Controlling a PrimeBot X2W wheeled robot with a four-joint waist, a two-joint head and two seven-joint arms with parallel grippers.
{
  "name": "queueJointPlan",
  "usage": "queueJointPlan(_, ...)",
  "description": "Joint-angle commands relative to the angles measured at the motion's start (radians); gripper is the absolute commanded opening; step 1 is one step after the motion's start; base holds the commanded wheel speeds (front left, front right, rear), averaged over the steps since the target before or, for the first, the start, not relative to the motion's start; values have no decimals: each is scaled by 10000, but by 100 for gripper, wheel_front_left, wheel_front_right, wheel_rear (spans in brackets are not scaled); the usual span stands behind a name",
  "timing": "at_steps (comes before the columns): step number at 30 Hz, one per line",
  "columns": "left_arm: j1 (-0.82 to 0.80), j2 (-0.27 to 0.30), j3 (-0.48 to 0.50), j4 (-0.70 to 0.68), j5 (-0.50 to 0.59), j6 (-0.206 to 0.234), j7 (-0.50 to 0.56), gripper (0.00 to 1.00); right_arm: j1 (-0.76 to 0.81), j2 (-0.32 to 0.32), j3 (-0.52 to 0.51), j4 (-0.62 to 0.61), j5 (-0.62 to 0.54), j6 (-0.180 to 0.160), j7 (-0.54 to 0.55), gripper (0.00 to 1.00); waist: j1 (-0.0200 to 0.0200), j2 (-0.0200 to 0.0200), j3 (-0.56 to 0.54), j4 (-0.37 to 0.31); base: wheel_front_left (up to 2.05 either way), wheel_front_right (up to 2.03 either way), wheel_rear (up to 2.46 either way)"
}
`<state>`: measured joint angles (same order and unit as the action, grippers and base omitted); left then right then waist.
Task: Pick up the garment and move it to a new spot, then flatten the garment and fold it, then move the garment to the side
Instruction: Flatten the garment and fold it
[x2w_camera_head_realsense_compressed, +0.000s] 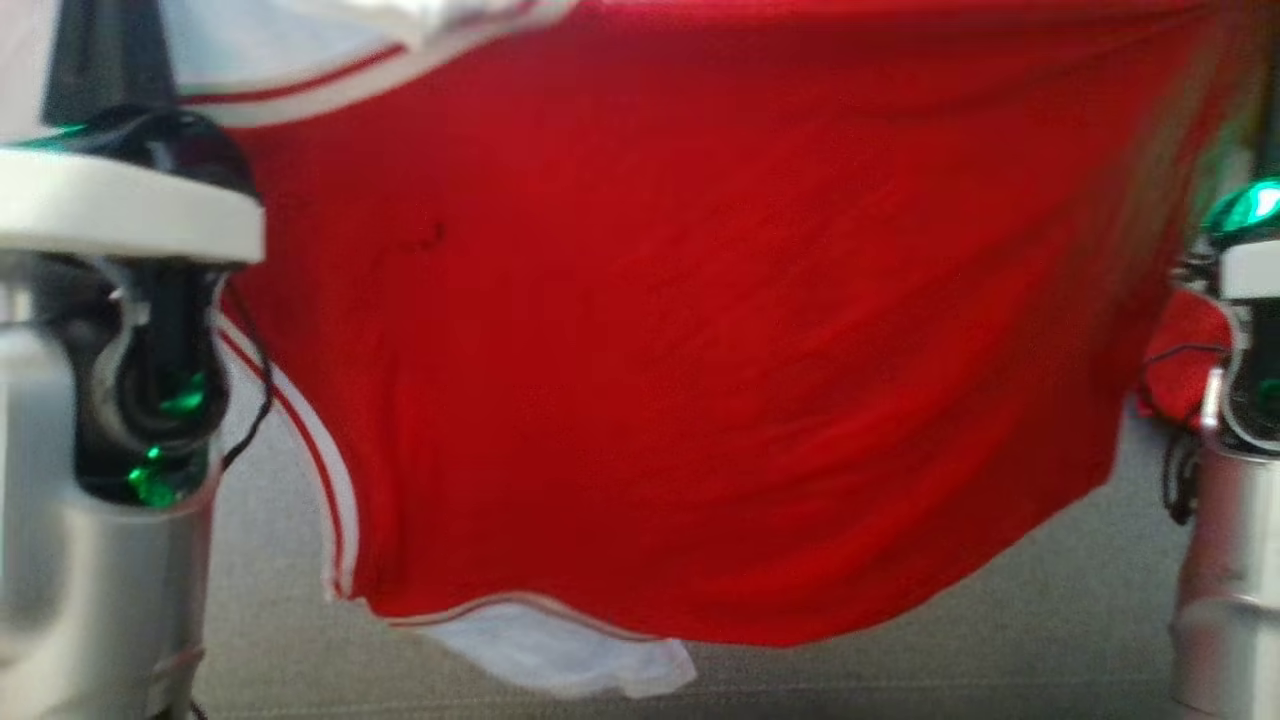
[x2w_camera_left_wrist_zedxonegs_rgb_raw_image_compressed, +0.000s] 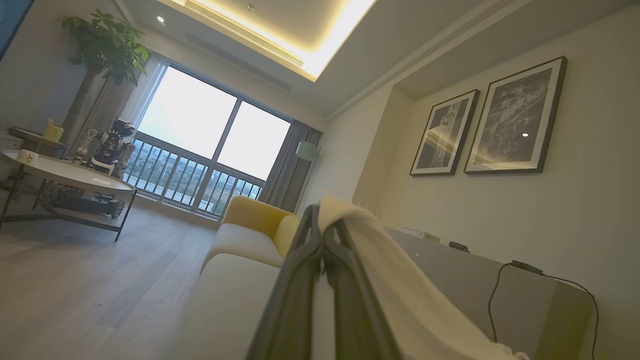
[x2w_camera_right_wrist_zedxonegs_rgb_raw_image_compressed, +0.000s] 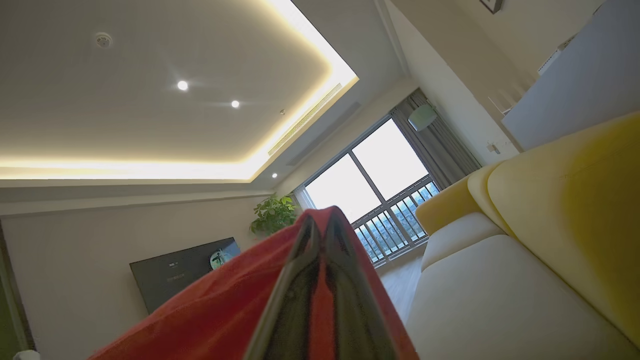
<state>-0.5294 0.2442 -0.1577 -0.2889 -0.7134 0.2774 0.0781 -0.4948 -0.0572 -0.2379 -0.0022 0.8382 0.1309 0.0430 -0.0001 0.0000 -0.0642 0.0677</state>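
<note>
One pale sofa (x2w_camera_right_wrist_zedxonegs_rgb_raw_image_compressed: 500, 290) with yellow back cushions lies ahead of the fingers in both wrist views. The red garment (x2w_camera_head_realsense_compressed: 700, 350), which has white trim, hangs in the air, stretched wide between the two arms, and its lower edge sags in the middle. The left gripper (x2w_camera_left_wrist_zedxonegs_rgb_raw_image_compressed: 322, 220) has its fingers pressed together on a white edge of the cloth. The right gripper (x2w_camera_right_wrist_zedxonegs_rgb_raw_image_compressed: 322, 227) pinches a red fold, fingers closed on it.
</note>
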Motion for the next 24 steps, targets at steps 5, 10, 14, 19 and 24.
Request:
queueJointPlan(5,-1821,375,44,602,192,19,487,0,-1640,69,369,1190,-243,-2,393,0,1,0,1183,-145,0,0,0)
queueJointPlan(10,-5186,755,-427,2869,978,-501,622,0,-6219,69,-518,4911,-1835,-2,1143,0,1,0,3758,-238,0,0,0)
queueJointPlan(14,-7357,774,-617,4831,1790,-727,-307,0,-9298,69,-783,7542,-3442,-2,461,0,1,0,5044,-366,0,0,0)
queueJointPlan(19,-9791,424,-552,6916,2504,-797,-2502,0,-11838,69,-716,9167,-4108,-2,-1658,0,1,0,5637,-326,0,0,0)
queueJointPlan(24,-11208,173,-815,7907,3128,-1250,-3328,0,-12776,70,-468,9934,-3736,-2,-2879,0,1,0,5818,-332,0,0,0)
